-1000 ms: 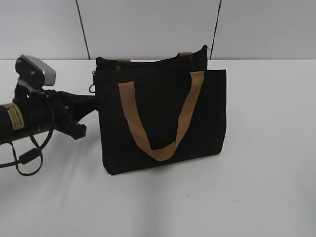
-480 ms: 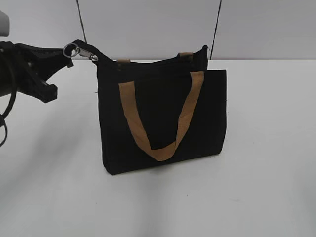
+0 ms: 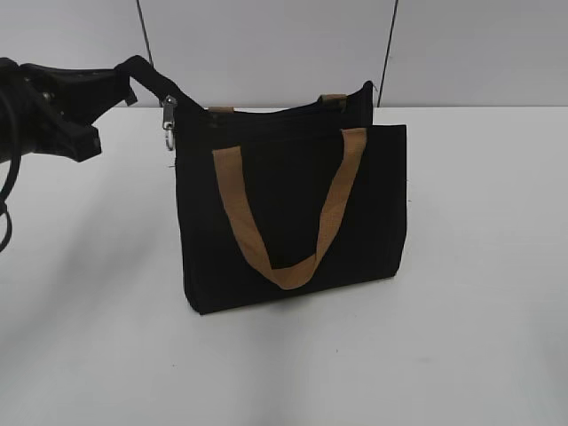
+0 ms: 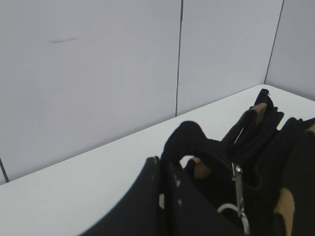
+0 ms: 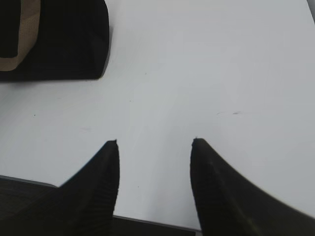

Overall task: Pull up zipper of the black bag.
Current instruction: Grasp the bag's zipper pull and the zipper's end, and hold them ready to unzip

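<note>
The left gripper (image 3: 133,75) is closed, pinching a black fabric tab at the upper left corner of the black bag (image 3: 293,213), drawn up and leftward off the bag. Just below that tab the zipper (image 3: 168,120), a small shiny silver pull with a ring, hangs beside the bag's corner. The bag stands upright on the white table (image 3: 479,266), a tan handle (image 3: 284,213) looping down its front. The right gripper (image 5: 153,142) hovers over bare table, jaws spread apart, holding nothing

The right tool (image 5: 153,142) hangs over the bare white desk (image 5: 206,69), its jaws spread apart; the bag (image 5: 54,39) lies at upper left.
</note>
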You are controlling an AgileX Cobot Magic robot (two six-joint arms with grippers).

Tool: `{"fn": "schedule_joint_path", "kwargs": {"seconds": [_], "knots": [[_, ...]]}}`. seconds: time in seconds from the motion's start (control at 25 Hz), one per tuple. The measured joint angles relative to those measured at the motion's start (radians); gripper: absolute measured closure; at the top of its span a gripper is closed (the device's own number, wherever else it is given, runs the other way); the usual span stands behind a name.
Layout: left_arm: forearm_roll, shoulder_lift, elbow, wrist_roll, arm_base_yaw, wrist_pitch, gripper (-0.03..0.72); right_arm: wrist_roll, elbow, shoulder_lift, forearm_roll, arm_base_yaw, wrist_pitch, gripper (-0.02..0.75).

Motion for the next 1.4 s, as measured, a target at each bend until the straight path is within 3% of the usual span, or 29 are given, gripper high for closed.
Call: {"fn": "schedule_joint_path", "kwargs": {"seconds": [0.24,0.4,0.64,0.96,1.16,1.4], "knots": [[0.008,0.0,0.0,-0.014,0.0,-0.017,0.697,0.0,0.0,0.0,0.012,0.0,0.0,0.367],[0.011,0.0,0.0,-0.04,0.0,-0.026,0.697,-0.016,0.0,0.002,0.119,0.0,-0.006,0.367],[0.013,0.0,0.0,-0.083,0.0,-0.027,0.697,-0.259,-0.009,0.218,0.362,0.0,-0.085,0.367],[0.013,0.0,0.0,-0.106,0.0,-0.026,0.697,-0.812,-0.057,0.684,0.811,0.002,-0.22,0.37],[0.018,-0.002,-0.019,-0.112,-0.001,-0.027,0.697,-1.103,-0.17,0.997,1.043,0.099,-0.254,0.37],[0.022,-0.002,-0.019,-0.113,-0.002,-0.026,0.697,-1.25,-0.382,1.3,1.112,0.276,-0.307,0.37]]}}
